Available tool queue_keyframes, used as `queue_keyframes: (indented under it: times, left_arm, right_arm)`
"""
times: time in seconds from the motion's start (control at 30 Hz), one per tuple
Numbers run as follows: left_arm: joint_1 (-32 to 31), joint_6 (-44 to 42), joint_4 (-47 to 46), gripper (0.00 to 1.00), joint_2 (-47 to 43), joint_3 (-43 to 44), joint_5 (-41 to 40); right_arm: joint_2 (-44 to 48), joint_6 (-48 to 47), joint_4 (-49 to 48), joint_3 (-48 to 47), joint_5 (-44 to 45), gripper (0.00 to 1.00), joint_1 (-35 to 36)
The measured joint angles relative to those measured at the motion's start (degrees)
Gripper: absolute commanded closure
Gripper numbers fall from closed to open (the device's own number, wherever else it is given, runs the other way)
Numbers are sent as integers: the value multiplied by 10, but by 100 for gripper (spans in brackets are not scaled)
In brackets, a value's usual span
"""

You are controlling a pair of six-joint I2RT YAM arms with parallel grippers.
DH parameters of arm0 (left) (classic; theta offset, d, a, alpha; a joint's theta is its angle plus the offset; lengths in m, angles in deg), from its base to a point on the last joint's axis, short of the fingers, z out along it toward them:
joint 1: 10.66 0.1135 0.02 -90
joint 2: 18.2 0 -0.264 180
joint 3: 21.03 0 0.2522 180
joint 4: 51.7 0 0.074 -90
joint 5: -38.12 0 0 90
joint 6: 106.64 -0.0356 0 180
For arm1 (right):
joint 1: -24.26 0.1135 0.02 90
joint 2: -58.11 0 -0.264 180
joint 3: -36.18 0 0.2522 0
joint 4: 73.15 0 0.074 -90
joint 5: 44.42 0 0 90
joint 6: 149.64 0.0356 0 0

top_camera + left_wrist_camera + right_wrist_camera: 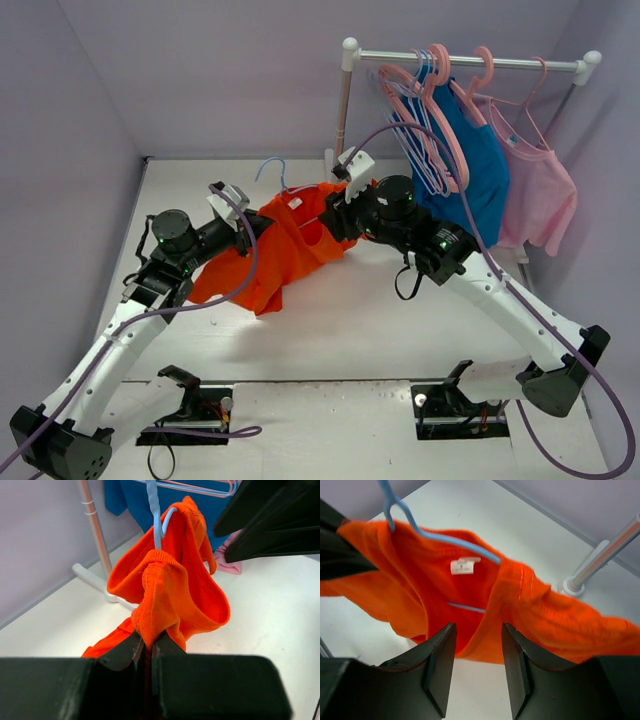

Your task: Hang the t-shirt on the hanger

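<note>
The orange-red t-shirt hangs bunched between my two grippers above the table. My left gripper is shut on a fold of the t-shirt near the neck. The light-blue hanger rises through the neck opening, its hook showing behind the cloth. My right gripper is open, its fingers apart just in front of the t-shirt's collar edge, gripping nothing. In the right wrist view the hanger runs inside the neck past the white label.
A clothes rack stands at the back right with pink hangers, a blue shirt and a pale pink top. Its pole and foot stand close behind the t-shirt. Purple walls close in the table.
</note>
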Motion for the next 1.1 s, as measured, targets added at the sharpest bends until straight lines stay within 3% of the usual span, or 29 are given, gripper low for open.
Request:
queue_keyframes:
  times: [0.07, 0.47, 0.7, 1.1]
  left_arm:
    - [20, 6, -1, 100, -3, 0, 17]
    - [38, 6, 7, 100, -4, 0, 95]
    - [54, -38, 75, 100, 0, 21, 127]
    - [57, -53, 101, 100, 7, 43, 170]
  right_arm:
    - [7, -8, 0, 0, -2, 49, 0]
    - [21, -117, 22, 0, -41, 38, -32]
    - [36, -227, 51, 0, -137, 36, -168]
    - [-3, -292, 58, -6, -342, 36, -197]
